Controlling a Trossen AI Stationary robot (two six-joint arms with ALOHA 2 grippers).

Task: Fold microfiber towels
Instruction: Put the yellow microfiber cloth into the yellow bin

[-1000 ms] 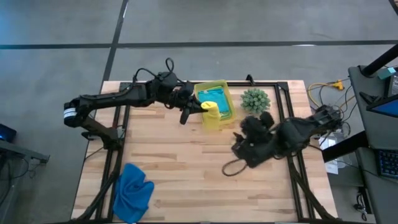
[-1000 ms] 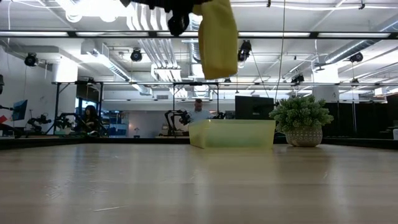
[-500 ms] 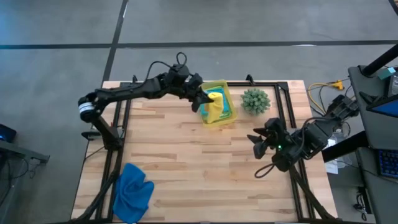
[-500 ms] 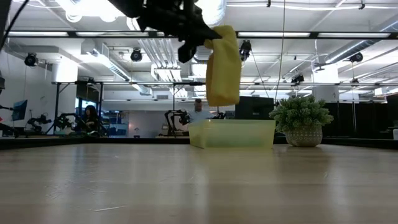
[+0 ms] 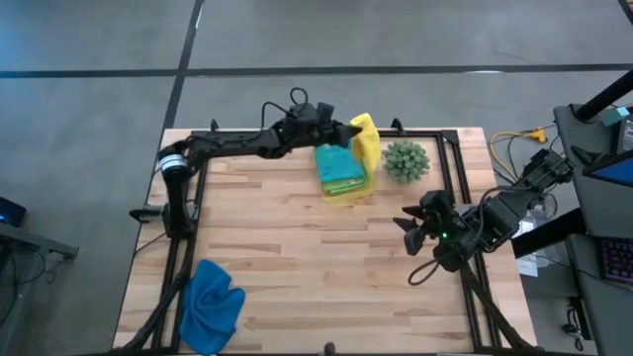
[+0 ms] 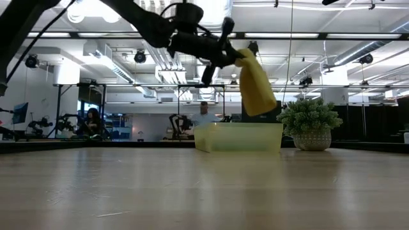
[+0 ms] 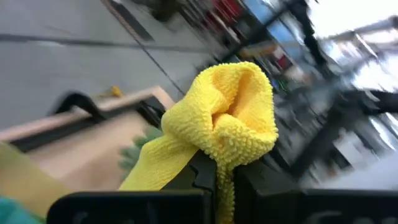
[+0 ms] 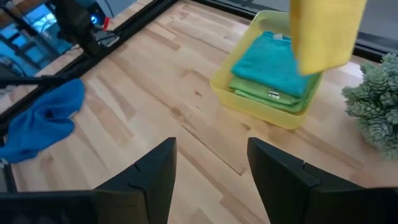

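Observation:
My left gripper [image 5: 352, 133] is shut on the yellow towel [image 5: 367, 141], which hangs in the air over the far right corner of the translucent yellow-green bin [image 5: 330, 191]. In the low view the towel [image 6: 257, 86] slants out below the gripper [image 6: 233, 56], above the bin [image 6: 238, 137]. A folded teal towel [image 8: 273, 62] lies on a lime green one [image 8: 261, 90] inside the bin. The royal blue towel [image 5: 213, 305] lies crumpled on the table at the near left. My right gripper [image 5: 410, 229] stands open over the table's right part, holding nothing. My left gripper pinches a bunched fold of the yellow towel [image 7: 225, 163] between its two fingers [image 7: 252, 180]; the cloth bulges out past the fingertips [image 7: 233, 112]. The fingers come in about level from the table's left. The towel hangs slack below them, slanted, lifted clear of bin and table.
A small spiky green plant [image 5: 406, 159] in a pot stands right beside the bin, close to the hanging towel. Bare wooden table [image 5: 297, 257] lies between the bin, the blue towel and my right gripper. Black frame rails run along the table's edges.
My left gripper has gone toward the table's far edge and right, somewhat down, and has rolled. The yellow towel went with it, from above the bin's near side to its far right corner, and now swings out slanted. My right arm has drawn back toward the right edge.

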